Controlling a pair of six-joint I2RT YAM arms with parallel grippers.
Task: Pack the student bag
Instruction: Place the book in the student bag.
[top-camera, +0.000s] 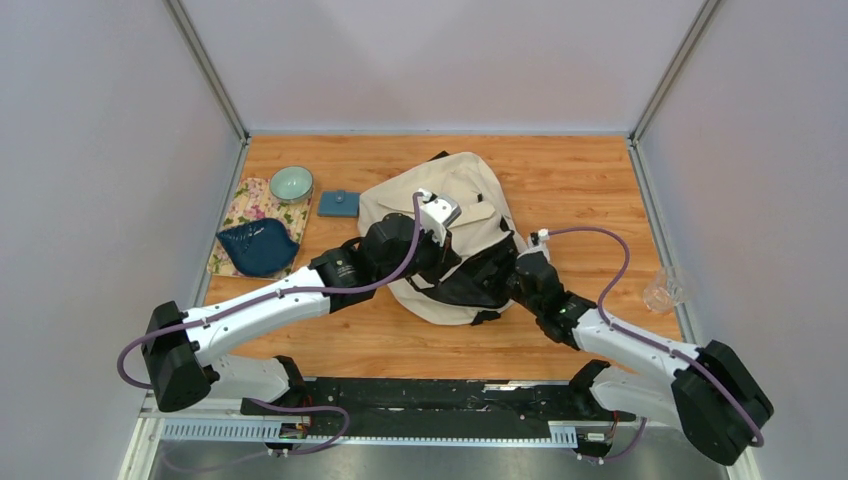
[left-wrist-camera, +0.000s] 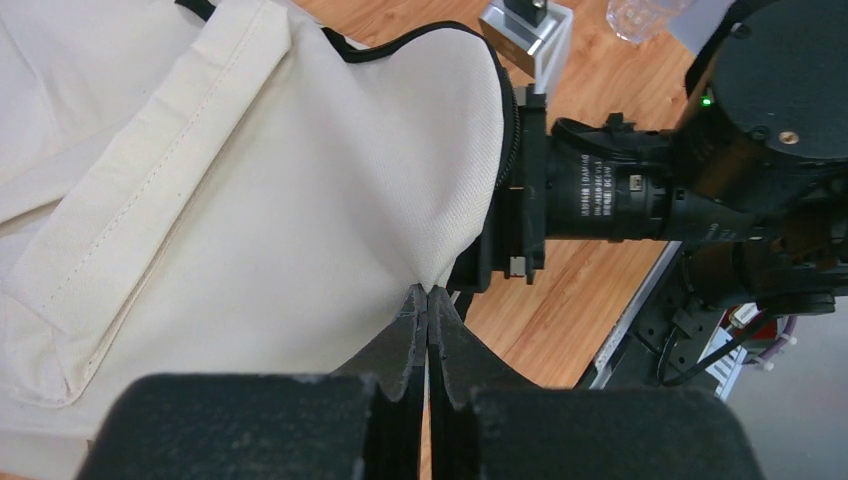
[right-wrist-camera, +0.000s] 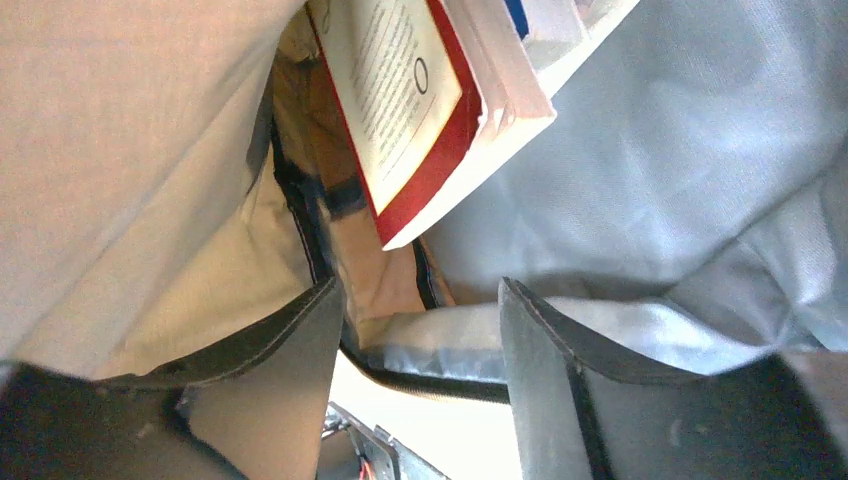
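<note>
The cream-beige student bag (top-camera: 455, 195) lies in the middle of the wooden table, its opening toward the arms. My left gripper (top-camera: 452, 258) is shut on a fold of the bag's cream fabric (left-wrist-camera: 330, 190) at the edge of the opening, the fingertips (left-wrist-camera: 412, 305) pinching it and holding it up. My right gripper (top-camera: 502, 272) reaches into the opening. In the right wrist view its jaws (right-wrist-camera: 420, 300) stand open and empty inside the bag, over the black zipper edge. A book with a red cover and white pages (right-wrist-camera: 430, 110) lies inside against the grey lining (right-wrist-camera: 680, 170).
A small blue pouch (top-camera: 339, 204), a green bowl (top-camera: 291, 183) and a dark blue dish (top-camera: 258, 247) on a floral mat (top-camera: 243, 205) sit at the left. A clear glass (top-camera: 663, 290) stands at the right edge. White walls close in three sides.
</note>
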